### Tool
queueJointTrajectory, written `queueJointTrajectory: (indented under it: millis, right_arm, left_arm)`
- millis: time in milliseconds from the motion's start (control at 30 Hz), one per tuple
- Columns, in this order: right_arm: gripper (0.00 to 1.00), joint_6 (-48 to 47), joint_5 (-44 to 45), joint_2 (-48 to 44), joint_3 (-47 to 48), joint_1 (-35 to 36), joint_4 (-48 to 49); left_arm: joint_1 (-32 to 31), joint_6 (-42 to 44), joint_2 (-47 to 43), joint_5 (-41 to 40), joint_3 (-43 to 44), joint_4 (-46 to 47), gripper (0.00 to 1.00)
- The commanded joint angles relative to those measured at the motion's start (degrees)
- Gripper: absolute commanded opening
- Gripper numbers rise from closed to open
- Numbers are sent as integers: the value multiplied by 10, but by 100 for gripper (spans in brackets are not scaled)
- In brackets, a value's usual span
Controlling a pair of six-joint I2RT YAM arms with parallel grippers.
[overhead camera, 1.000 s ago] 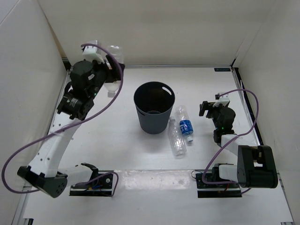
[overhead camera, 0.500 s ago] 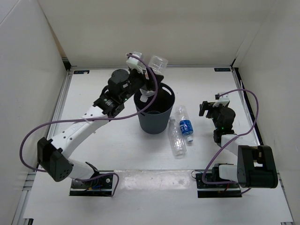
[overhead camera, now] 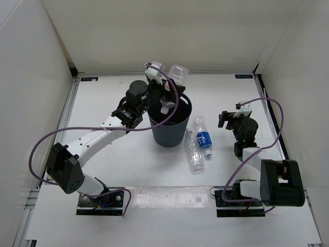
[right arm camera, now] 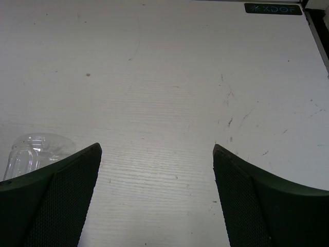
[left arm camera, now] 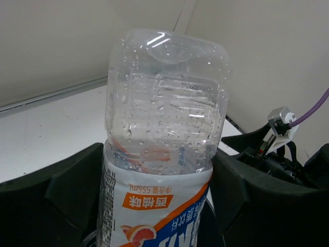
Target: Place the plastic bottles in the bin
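Bottle [left arm camera: 164, 113] with a multicoloured label hangs base-up over the bin [overhead camera: 167, 136], just being let go between the left gripper's opening fingers, its cap down over the bin's open mouth. A blue-labelled bottle [overhead camera: 202, 136] and a plain bottle [overhead camera: 193, 152] lie side by side on the table [right arm camera: 180, 77] just right of the bin. The right gripper [right arm camera: 157, 149] hangs near them, jaws spread wide.
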Motion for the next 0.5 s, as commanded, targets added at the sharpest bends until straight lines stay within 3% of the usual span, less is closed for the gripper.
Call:
queueJointTrajectory:
  millis: [0,33,300,433,467]
  right_arm:
    - [90,3,9,1,15,-1,14]
    - [90,3,4,2,15,-3,15]
    - [90,3,10,2,14,-1,15]
    - [90,4,8,0,14,-1,15]
    - [90,4,7,1,15,-2,14]
  left_arm:
    - [-4,3,-16,19,0,22,91]
    - [-3,5,-18,21,-4,20,100]
    - [9,60,-95,-41,-24,-69,100]
    - [16,101,-189,-114,-38,-198,100]
    - [15,102,-225,-172,-64,-210,100]
